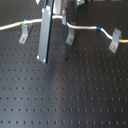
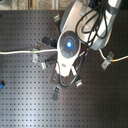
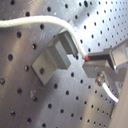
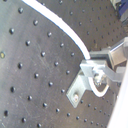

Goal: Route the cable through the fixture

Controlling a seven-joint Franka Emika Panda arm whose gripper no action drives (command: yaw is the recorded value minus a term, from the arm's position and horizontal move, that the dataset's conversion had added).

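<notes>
The white cable (image 1: 82, 28) runs across the back of the board in the first exterior view, with its green band (image 1: 21, 23) at the left and its blue-and-yellow band (image 1: 98, 29) at the right. The middle grey fixture (image 1: 70, 36) stands just under the cable. In the first wrist view the cable (image 3: 42, 21) lies over the top of the fixture (image 3: 52, 57) and passes between the tips of my gripper (image 3: 91, 65), which is shut on it. The second wrist view shows the cable (image 4: 60, 24) bending round the fixture (image 4: 79, 85). My arm hides this spot in the second exterior view.
A second upright clip (image 1: 23, 35) stands near the green band and a third (image 1: 115, 41) carries the cable at the first exterior view's right. A long grey part of the gripper (image 1: 45, 37) hangs in front. More clips (image 2: 56, 91) sit on the black perforated board (image 1: 65, 95).
</notes>
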